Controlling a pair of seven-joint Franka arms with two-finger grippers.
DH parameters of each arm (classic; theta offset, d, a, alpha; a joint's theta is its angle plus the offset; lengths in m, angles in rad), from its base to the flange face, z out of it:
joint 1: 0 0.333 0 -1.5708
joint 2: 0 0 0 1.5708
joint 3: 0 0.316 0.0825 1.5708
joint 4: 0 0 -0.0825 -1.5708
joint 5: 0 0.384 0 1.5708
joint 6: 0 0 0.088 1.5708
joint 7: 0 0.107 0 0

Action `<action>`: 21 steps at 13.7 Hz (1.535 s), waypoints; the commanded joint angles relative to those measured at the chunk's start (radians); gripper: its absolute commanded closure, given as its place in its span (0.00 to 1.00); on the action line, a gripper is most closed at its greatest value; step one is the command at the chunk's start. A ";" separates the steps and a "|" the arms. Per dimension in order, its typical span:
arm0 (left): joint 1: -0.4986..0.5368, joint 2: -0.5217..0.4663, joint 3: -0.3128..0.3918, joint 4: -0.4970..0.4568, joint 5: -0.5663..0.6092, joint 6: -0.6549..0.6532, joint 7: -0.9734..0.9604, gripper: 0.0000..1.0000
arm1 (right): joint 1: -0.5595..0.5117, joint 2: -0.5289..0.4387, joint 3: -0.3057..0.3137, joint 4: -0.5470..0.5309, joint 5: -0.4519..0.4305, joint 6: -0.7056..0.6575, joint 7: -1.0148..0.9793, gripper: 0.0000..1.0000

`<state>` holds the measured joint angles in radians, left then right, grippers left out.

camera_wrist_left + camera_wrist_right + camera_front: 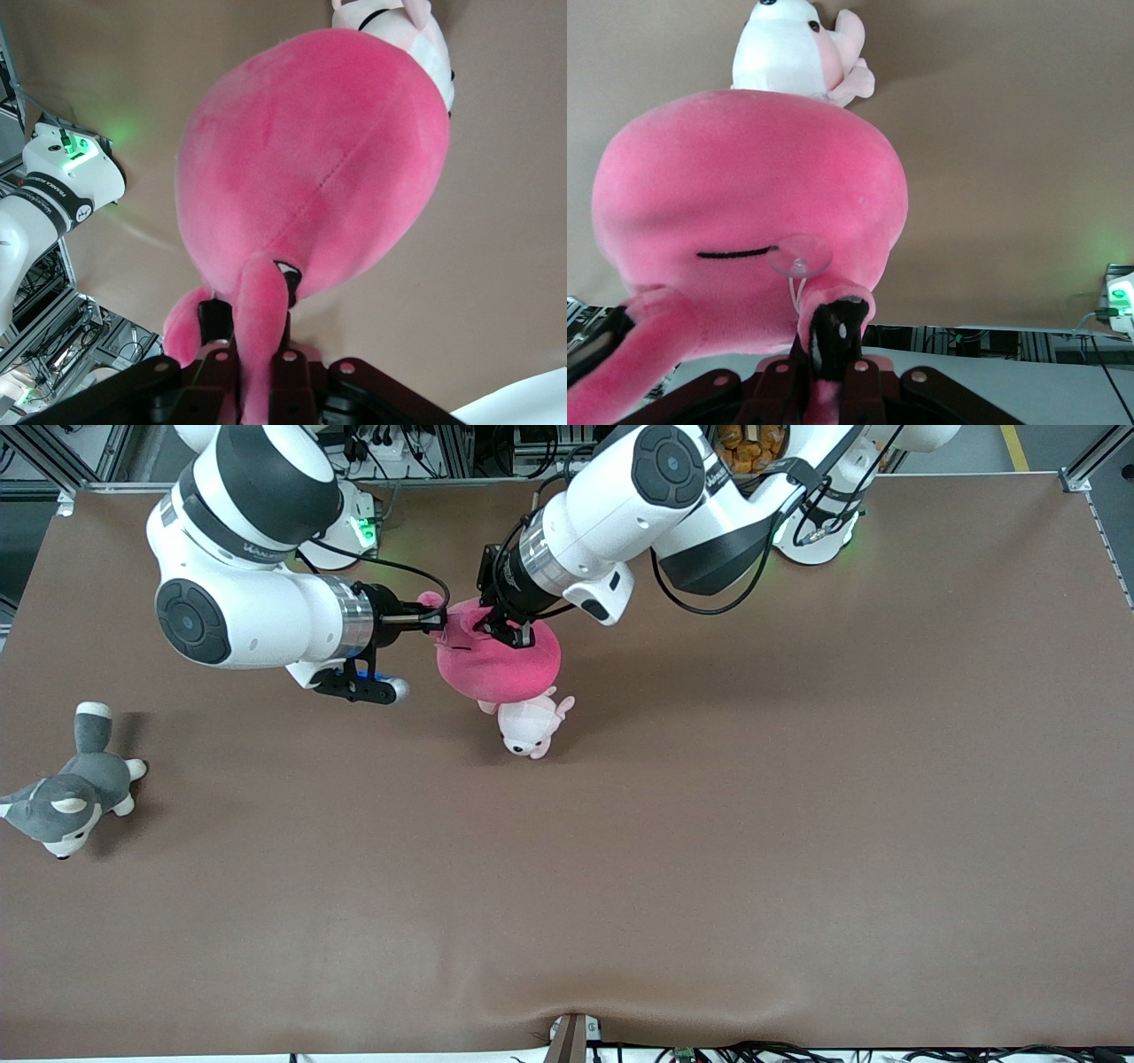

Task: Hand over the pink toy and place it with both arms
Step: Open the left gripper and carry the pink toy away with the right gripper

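**Both grippers clamped on the pink toy above the table**

The left gripper [507,631] sits in the upper middle of the front view, at the end of the arm that reaches in from the upper right. Its fingers are pressed together on a narrow limb of the pink toy [500,662]; in the left wrist view that limb runs down between the black fingers [285,370] at the bottom edge of the frame, with the toy's round body [310,168] filling the centre.

The right gripper [434,618] points in sideways from the arm at the upper left of the front view, and meets the same toy at its edge. In the right wrist view its fingers [852,379] are closed on another small pink limb with a dark tip, at the bottom centre of the frame, and the toy's body [744,212] bulges above them, showing a thin dark stitched line and a clear suction cup [799,257].

The toy hangs between the two grippers, held up off the brown table [709,824], just above the frame's centre.

Directly below it in the front view lies a small pale pink-and-white plush [530,726], partly overlapped by the toy's lower edge. A grey-and-white husky plush [75,788] lies at the frame's left edge, well apart from the rest.
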<state>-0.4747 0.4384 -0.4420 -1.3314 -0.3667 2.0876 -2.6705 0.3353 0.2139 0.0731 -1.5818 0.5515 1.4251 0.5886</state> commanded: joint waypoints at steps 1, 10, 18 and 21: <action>0.060 -0.055 0.003 0.001 -0.014 -0.015 0.007 0.75 | -0.019 -0.011 -0.009 -0.012 0.010 -0.015 0.013 1.00; 0.252 -0.178 0.025 0.003 0.023 -0.280 0.572 0.00 | -0.243 -0.010 -0.012 -0.014 -0.119 -0.026 -0.192 1.00; 0.364 -0.171 0.023 0.000 0.347 -0.434 1.345 0.00 | -0.464 0.085 -0.012 -0.018 -0.318 -0.041 -0.576 1.00; 0.396 -0.178 0.023 -0.005 0.406 -0.455 1.471 0.00 | -0.508 0.133 -0.012 -0.017 -0.366 -0.029 -0.656 1.00</action>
<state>-0.1059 0.2774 -0.4129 -1.3270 -0.0071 1.6504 -1.2757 -0.1368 0.3204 0.0419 -1.6094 0.2148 1.3980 -0.0165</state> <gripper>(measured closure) 0.000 0.877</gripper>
